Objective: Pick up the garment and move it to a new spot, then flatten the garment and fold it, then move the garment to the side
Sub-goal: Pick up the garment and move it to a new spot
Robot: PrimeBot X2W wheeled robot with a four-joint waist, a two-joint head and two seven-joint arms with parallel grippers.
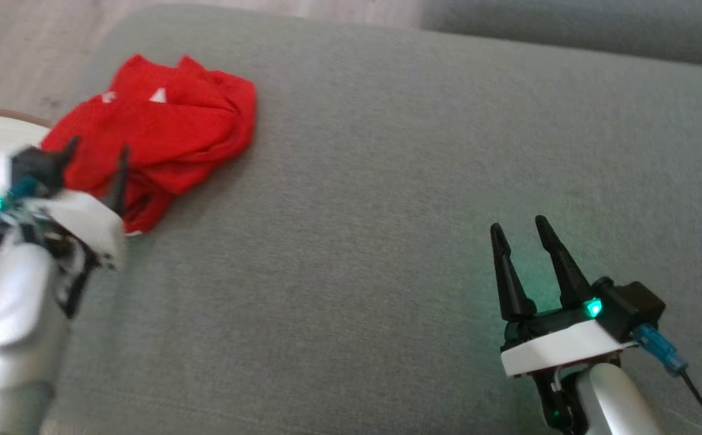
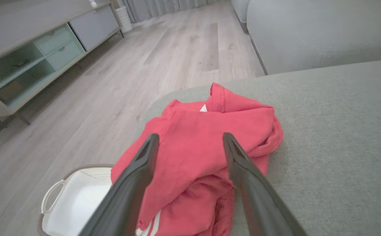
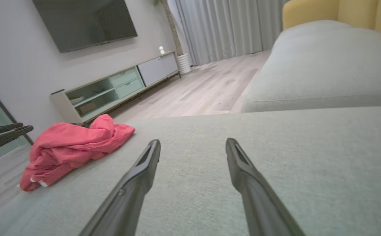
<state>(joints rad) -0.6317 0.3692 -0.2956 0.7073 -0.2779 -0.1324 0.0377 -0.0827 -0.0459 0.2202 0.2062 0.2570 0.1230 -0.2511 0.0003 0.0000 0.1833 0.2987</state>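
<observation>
**Item:** garment, red, crumpled at the far left corner of the sofa cushion.
**Step:** first pick-up, not yet made.
**Left gripper**: wide, empty, aimed at the heap. It likely needs to descend and close on a thick fold.
**Right gripper**: wide, empty, well apart.
**Unclear:** garment's kind; its hems are buried in the folds.

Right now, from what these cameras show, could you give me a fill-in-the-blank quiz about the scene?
The crumpled garment on the grey sofa seat is ____ in colour.
The left gripper, near the garment, has its jaws ____.
The white laundry basket stands on the wooden ____.
The right gripper holds ____.
Missing words: red; open; floor; nothing.
</observation>
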